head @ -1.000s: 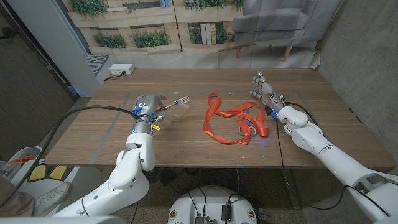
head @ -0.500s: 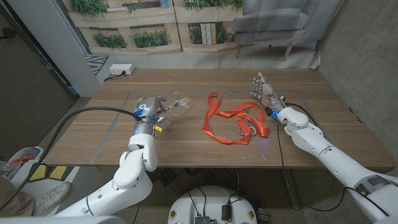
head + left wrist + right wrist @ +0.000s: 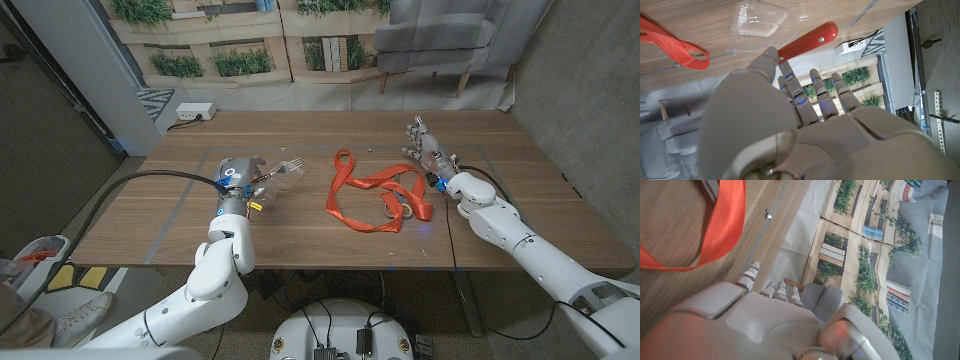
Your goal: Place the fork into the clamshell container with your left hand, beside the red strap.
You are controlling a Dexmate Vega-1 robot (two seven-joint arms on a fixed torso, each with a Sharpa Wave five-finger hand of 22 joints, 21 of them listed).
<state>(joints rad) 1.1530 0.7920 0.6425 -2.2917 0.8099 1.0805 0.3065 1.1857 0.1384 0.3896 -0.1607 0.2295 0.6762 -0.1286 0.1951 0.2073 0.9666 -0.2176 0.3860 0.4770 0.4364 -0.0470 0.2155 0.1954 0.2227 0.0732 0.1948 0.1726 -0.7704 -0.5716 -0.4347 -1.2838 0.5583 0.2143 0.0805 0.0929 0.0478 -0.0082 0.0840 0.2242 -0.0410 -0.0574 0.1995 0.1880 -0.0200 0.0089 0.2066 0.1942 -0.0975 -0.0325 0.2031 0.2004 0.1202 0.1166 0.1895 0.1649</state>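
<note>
The fork has a red handle point(image 3: 807, 42) and metal tines point(image 3: 295, 161). It is held slanted above the clear clamshell container point(image 3: 284, 178) point(image 3: 762, 24) on the table's left half. My left hand point(image 3: 240, 172) point(image 3: 805, 115) is right at the handle's near end with its thumb and finger closed on the fork. One fingertip point(image 3: 771, 53) covers that end. The red strap point(image 3: 375, 195) point(image 3: 675, 45) lies in loops on the bare wood to the right of the container. My right hand point(image 3: 422, 142) stands beyond the strap with its fingers apart, holding nothing.
A small metal bit point(image 3: 372, 150) lies on the wood behind the strap. A white power strip point(image 3: 195, 112) sits on the table's far left corner. Bare wood spreads along the table's front edge point(image 3: 330, 268).
My left arm has shifted slightly inward and the hand has dropped a little toward me. The fork has moved with the hand; the container, strap and right hand have stayed where they were.
</note>
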